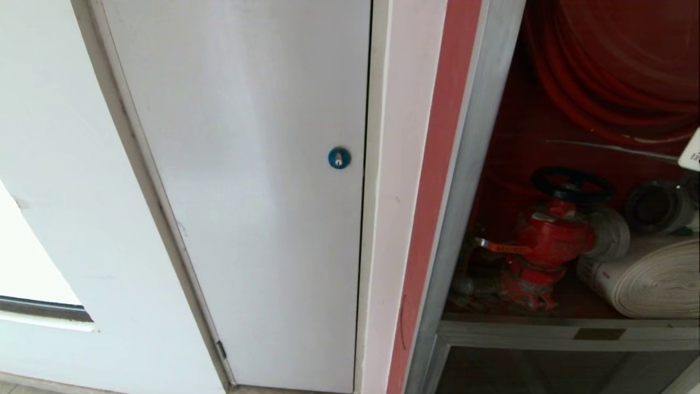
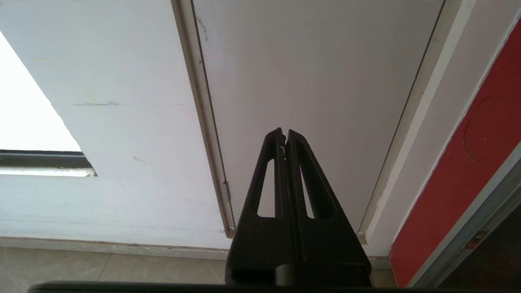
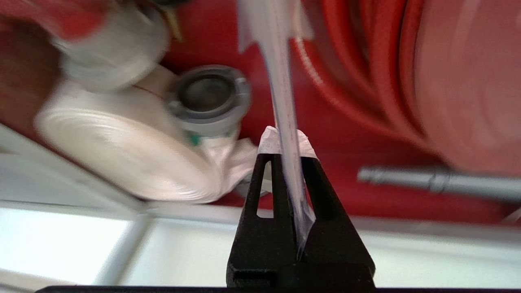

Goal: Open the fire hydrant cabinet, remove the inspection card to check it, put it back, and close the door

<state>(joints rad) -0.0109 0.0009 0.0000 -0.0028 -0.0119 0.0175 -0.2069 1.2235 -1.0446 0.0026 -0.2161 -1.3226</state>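
Right wrist view shows the right hand point(image 3: 287, 140) clamped on the inspection card point(image 3: 281, 73), a thin, pale, glossy sheet seen edge-on and running away from the closed black fingers point(image 3: 266, 179), whose tips carry pale padding. The card hangs in front of the open fire hydrant cabinet point(image 1: 481, 109); in the head view only its white corner point(image 1: 692, 150) pokes in at the right edge.

Judging by this, the cabinet is open and the card is out, so checking is under way or due. Returning the card and shutting the door remain; the door itself is not in view.

Inside, the cabinet has a brushed metal frame and a matte red lining. It holds coils of smooth red hose point(image 1: 612, 71), a chunky red valve point(image 1: 552, 241) with a black handwheel, and a flat woven white hose roll point(image 1: 651, 279) with a metal coupling.

The left hand point(image 2: 285, 134) is parked, its fingers pressed together and empty, before the plain white door point(image 1: 246, 164) with a round blue lock point(image 1: 339, 157).
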